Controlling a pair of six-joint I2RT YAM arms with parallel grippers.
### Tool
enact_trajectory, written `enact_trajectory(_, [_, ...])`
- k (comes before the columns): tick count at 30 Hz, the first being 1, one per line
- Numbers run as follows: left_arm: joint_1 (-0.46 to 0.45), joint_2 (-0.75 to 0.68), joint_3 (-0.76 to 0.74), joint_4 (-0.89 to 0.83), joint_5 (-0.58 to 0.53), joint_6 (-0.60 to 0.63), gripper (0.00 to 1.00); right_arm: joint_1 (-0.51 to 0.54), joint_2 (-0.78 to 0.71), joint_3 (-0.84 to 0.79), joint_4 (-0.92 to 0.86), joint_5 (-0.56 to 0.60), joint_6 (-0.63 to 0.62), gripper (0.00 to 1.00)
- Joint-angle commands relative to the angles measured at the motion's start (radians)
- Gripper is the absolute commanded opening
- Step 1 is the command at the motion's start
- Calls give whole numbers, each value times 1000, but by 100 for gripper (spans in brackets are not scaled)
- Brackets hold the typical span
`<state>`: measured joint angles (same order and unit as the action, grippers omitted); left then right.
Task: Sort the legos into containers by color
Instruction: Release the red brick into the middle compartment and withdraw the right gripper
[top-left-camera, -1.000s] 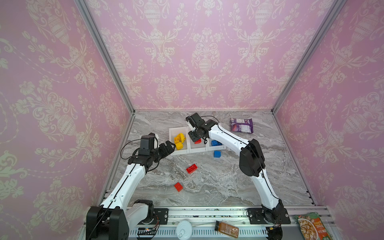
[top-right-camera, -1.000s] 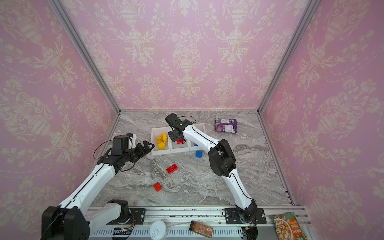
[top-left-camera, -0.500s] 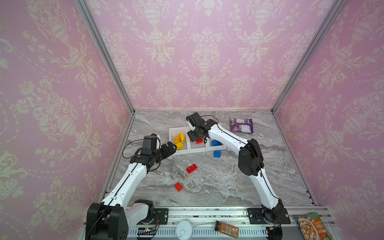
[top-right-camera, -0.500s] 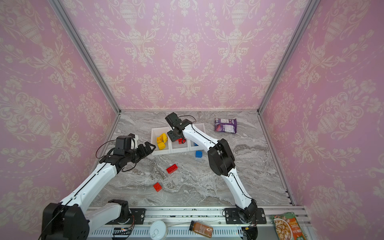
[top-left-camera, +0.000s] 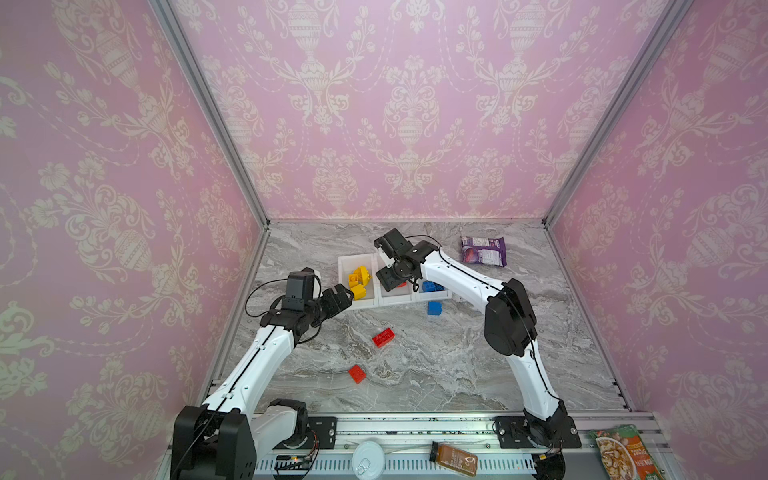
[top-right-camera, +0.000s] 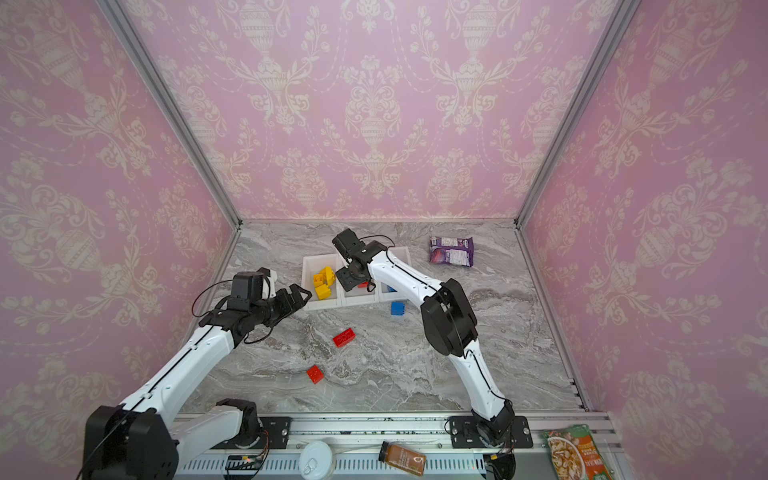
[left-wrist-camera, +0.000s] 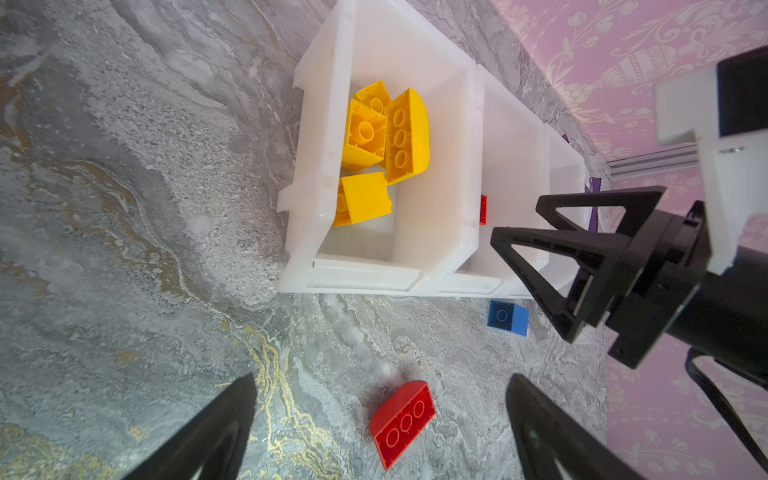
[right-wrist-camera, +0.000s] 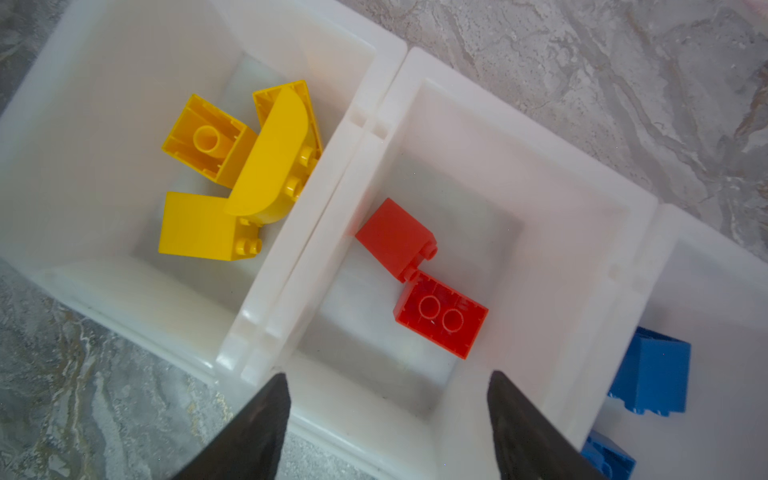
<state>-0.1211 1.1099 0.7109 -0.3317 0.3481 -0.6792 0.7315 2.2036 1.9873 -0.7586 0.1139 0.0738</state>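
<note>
Grey marble-patterned tabletop (top-left-camera: 457, 365). Lying on it:
- row of three joined white bins (top-left-camera: 365, 302), toward the back
- blue brick (top-left-camera: 434, 308), just in front of the bins
- oblong red brick (top-left-camera: 383, 337), mid-table
- smaller red brick (top-left-camera: 357, 373), nearer the front
- purple snack packet (top-left-camera: 483, 251), back right

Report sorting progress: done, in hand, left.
Done: yellow bricks sit in one end bin, two red bricks in the middle bin, blue bricks in the other end bin.
In hand: nothing; the right gripper hangs open over the middle bin, the left gripper open nearby.
Left on the table: a long red brick, a smaller red brick, a loose blue brick.
</note>
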Motion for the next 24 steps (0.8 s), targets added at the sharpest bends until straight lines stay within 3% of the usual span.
enact_trajectory(1, [-6, 13, 11, -17, -28, 3, 96, 31, -104, -59, -44, -45, -19, 81])
enact_trajectory(4, [-6, 18, 12, -11, -27, 4, 96, 50, -167, -143, -33, -100, -70, 85])
enact_trajectory(11, [8, 6, 15, -47, -41, 24, 96, 98, -284, -384, 46, -236, -330, 90])
enact_trajectory(24, [117, -33, 10, -92, -8, 33, 96, 190, -324, -553, 121, -316, -689, 97])
